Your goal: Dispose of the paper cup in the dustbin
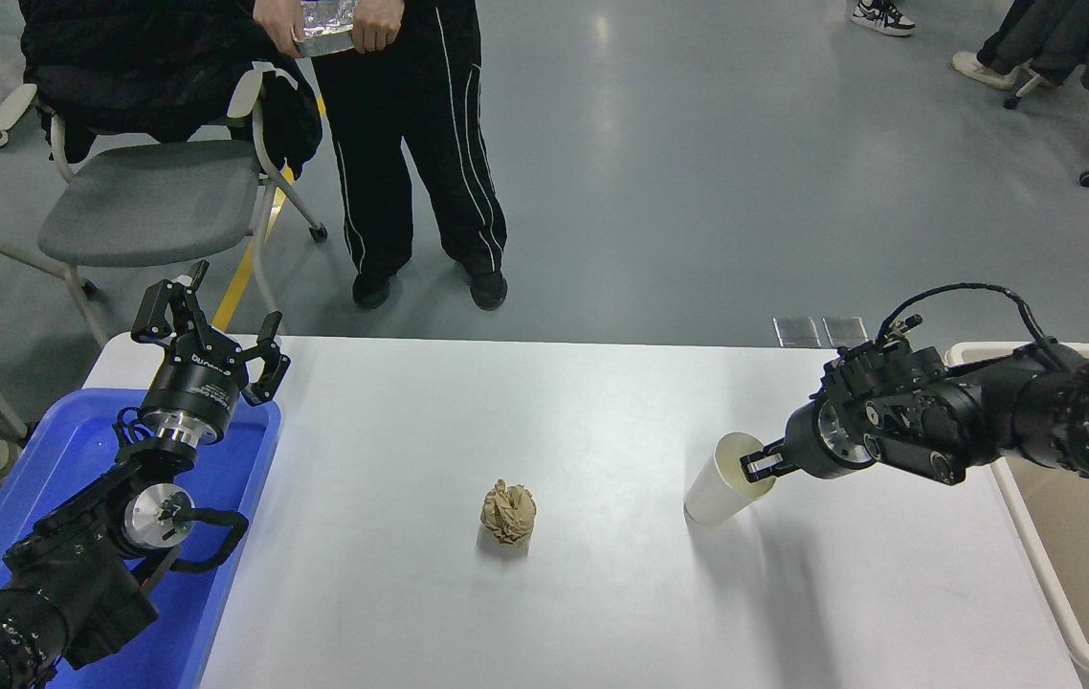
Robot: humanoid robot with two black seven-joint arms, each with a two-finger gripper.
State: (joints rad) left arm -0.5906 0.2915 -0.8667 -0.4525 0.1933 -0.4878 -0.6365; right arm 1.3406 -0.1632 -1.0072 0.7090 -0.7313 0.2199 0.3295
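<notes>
We found the paper cup (724,481) right of center on the white counter (602,593), tipped over toward the right, its rim raised and its base apparently just touching the surface. Our right gripper (759,466) reached in from the right edge of the frame and was clamped on the cup's rim, one finger seemingly inside the mouth and one outside. The dustbin (1033,545) sat at the lower right of the frame, just beside the counter's edge and near the cup. Our left gripper (210,330) was parked at the lower left above the blue tray (56,459), its fingers spread apart and holding nothing. A crumpled brown paper ball (508,512) lay at the center of the counter, well apart from the cup.

We judged the cup to be very light, thin-walled and easily crushed. A pinch on the rim would likely dent it and let it swing, so a moderate squeeze there seemed sufficient, with a smooth carry rightward to the dustbin.
</notes>
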